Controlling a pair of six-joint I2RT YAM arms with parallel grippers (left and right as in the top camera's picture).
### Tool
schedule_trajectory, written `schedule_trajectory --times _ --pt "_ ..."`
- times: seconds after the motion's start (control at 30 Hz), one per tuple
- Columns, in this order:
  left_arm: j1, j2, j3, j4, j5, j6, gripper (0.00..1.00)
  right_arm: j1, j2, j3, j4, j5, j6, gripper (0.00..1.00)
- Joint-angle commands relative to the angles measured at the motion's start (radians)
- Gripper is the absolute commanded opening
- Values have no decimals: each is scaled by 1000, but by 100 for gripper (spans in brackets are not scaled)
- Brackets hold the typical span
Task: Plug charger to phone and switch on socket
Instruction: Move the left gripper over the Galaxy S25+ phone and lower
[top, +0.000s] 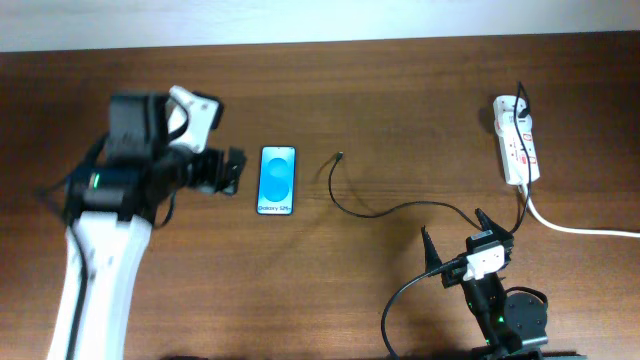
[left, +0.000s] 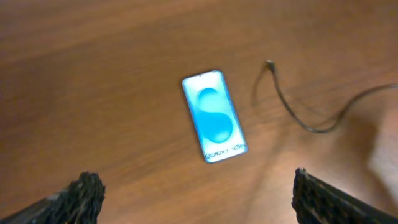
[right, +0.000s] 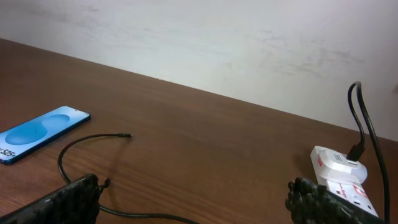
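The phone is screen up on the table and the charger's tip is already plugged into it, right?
No. The phone lies screen up, but the charger tip lies on the table apart from it, unplugged, as the overhead view shows.

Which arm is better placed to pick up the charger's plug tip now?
Likely the left hand: open, beside the phone, with the plug tip just beyond. The right hand sits farther back, near its base.

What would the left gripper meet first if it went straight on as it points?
Probably the phone: the left wrist view shows it centred ahead of the open left gripper. Depth is unclear; it might touch the table first.
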Motion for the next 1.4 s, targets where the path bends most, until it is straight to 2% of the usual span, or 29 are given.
schedule_trajectory --times 0.0,0.2,0.33,0.47,0.73,1.0,1.13,1.37 --pt "-56 158 124 -64 26 -11 99 -4 -8 -5 -5 -13 11 98" --pt "-64 344 123 -33 50 -12 99 -4 -8 -5 -5 -14 11 98" --pt "-67 383 123 2 -35 -175 99 -4 -8 -5 -5 -13 11 98" --pt "-81 384 123 36 -129 -275 99 -4 -8 -5 -5 -13 11 99" --pt "-95 429 166 19 -166 -291 100 -4 -8 -5 -5 -13 11 98" --pt "-152 624 352 -111 -182 -300 99 -4 -8 -5 -5 -13 11 98" --pt "-164 698 360 -102 -181 -326 99 -4 -8 -5 -5 -13 11 98" --pt "-164 710 360 -79 -180 -326 99 -4 -8 -5 -5 -13 11 98"
